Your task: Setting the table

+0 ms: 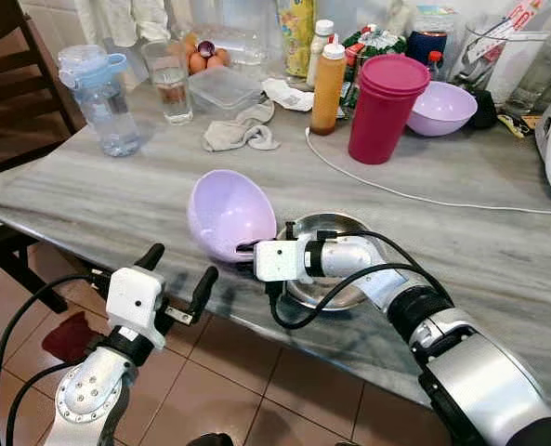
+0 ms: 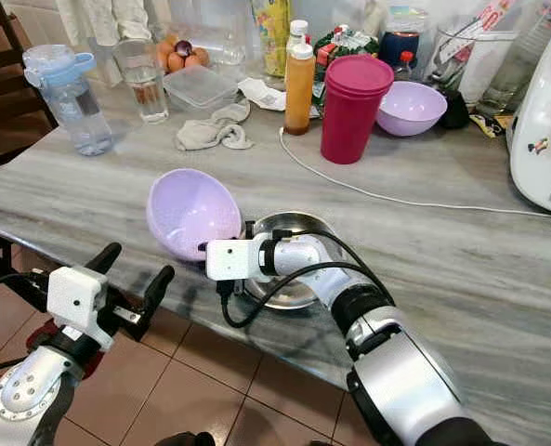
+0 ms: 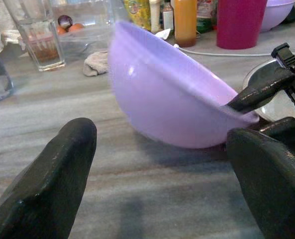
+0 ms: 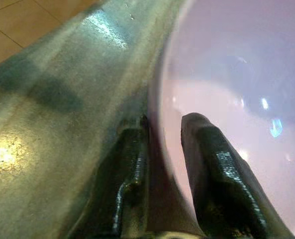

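A pale lilac plastic bowl (image 1: 227, 214) sits tipped on its side near the front edge of the grey streaked stone worktop (image 1: 461, 232), its open mouth turned toward the head camera. The right claw (image 1: 249, 248) grips it by the rim at the bowl's 5 o'clock, one black finger (image 4: 222, 179) inside against the pale inner wall and the other outside, pinching the rim between them. In the right wrist view the bowl's far side runs out of frame. Just at 3 o'clock from the bowl a shallow round steel dish (image 1: 335, 269) lies on the worktop, largely hidden under the right arm's white wrist block and looping black cables. The left claw (image 1: 176, 275) reaches in low over the worktop's front edge, at 7 o'clock from the bowl, its two fingers spread wide and holding nothing; in its own wrist view the fingertips (image 3: 48, 189) are blurred dark masses framing the bowl. Toward the back of the worktop stand a clear water bottle with a blue lid (image 1: 98, 98), a drinking glass (image 1: 170, 79), a crumpled grey cloth (image 1: 242, 132), an orange squeeze bottle with a white cap (image 1: 328, 85), a tall magenta lidded tumbler (image 1: 383, 107) and a second lilac bowl (image 1: 440, 107) sitting upright. A white cable (image 1: 414, 195) trails across the surface toward 3 o'clock. The clutter behind these is crowded and cut off by the top of the frame, so most of it is hard to identify.
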